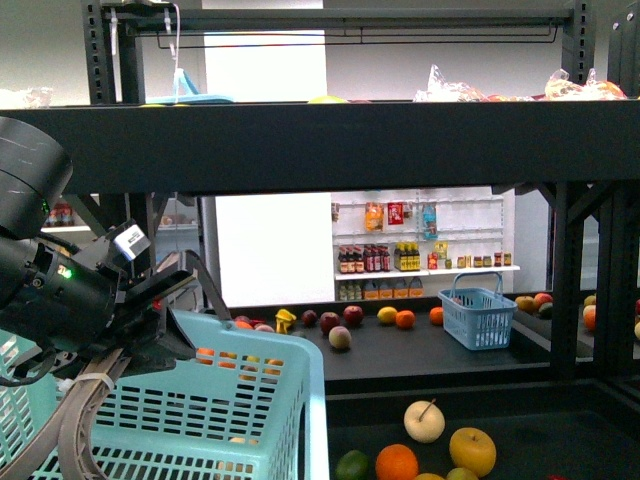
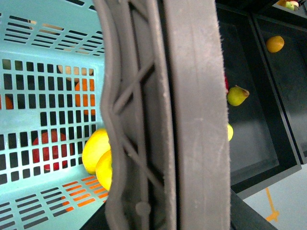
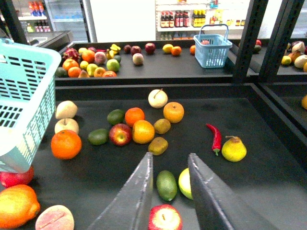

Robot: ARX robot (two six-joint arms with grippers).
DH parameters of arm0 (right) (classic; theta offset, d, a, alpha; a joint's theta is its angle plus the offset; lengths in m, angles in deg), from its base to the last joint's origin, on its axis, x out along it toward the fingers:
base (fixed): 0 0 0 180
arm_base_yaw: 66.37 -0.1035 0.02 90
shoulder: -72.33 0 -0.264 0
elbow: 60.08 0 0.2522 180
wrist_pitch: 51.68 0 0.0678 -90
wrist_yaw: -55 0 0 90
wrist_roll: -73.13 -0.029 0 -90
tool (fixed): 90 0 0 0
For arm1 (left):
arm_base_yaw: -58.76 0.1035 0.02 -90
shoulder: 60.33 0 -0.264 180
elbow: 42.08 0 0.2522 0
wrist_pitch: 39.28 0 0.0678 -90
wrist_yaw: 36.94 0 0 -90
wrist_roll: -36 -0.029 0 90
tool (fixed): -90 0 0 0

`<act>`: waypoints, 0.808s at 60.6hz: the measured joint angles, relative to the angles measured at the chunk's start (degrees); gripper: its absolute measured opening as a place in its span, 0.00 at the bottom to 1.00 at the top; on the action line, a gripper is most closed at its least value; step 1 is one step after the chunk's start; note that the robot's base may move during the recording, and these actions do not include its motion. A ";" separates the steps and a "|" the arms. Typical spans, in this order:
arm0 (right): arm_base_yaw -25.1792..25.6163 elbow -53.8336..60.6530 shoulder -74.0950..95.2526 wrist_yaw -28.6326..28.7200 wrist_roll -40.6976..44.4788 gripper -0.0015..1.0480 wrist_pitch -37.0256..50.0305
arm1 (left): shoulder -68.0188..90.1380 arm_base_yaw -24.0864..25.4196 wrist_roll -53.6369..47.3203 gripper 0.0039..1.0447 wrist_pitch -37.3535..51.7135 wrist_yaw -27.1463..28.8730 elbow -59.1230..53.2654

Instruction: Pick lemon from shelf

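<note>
basket [image 1: 250, 400] blocks left, shelf [image 1: 575, 420] has fruit rightward

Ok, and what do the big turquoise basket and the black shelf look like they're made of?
The turquoise basket looks like moulded plastic, smooth and slightly glossy: thin slotted walls, one even colour. The shelf is probably painted metal, matte black: perforated uprights and thin, straight tray edges.

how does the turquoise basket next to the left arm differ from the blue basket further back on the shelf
Colour: the turquoise basket is pale aqua, the blue basket a deeper blue.
Pose: the turquoise basket looks tilted, a red fruit partly under its corner; the blue basket stands level on the shelf.
Handle: the blue basket's stands raised; the turquoise basket's is held up by the left gripper.
Both are slotted plastic.
</note>
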 joint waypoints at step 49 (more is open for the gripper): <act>-0.04 1.27 -18.78 -0.09 0.20 0.07 -15.47 | 0.00 0.00 0.00 0.26 0.00 0.04 0.00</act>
